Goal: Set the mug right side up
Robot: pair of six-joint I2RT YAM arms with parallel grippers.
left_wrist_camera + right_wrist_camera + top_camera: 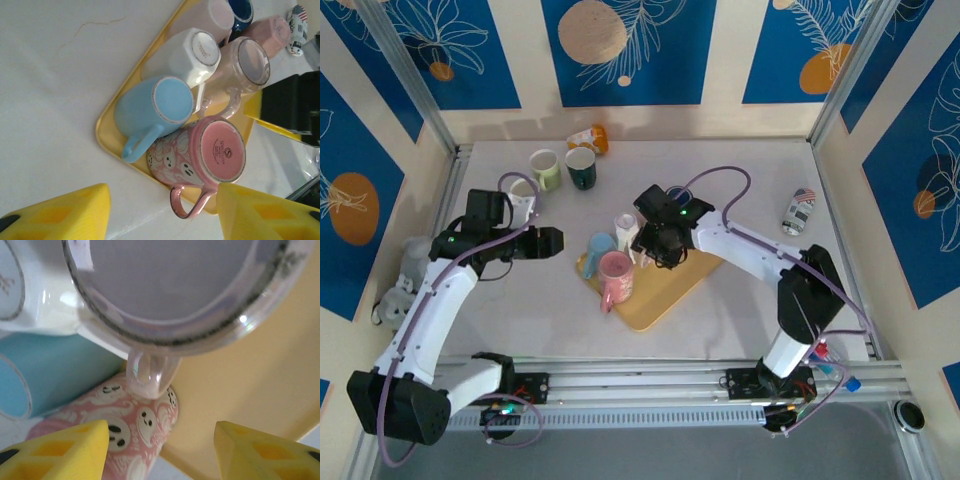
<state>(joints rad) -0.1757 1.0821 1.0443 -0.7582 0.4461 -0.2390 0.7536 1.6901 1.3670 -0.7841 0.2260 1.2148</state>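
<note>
- Left gripper [160,220] spread, empty, left of yellow tray [107,130].
- Right gripper [160,450] spread, empty, just beside upside-down clear mug [175,285]; pink mug [135,430] adjacent.

Soft, even overhead light fills the top view, leaving only faint shadows on the pale table [750,165]. The left wrist view looks bright and washed out. In the right wrist view the very close glass mug [190,285] is blurred, with a small glint on its rim.
</note>
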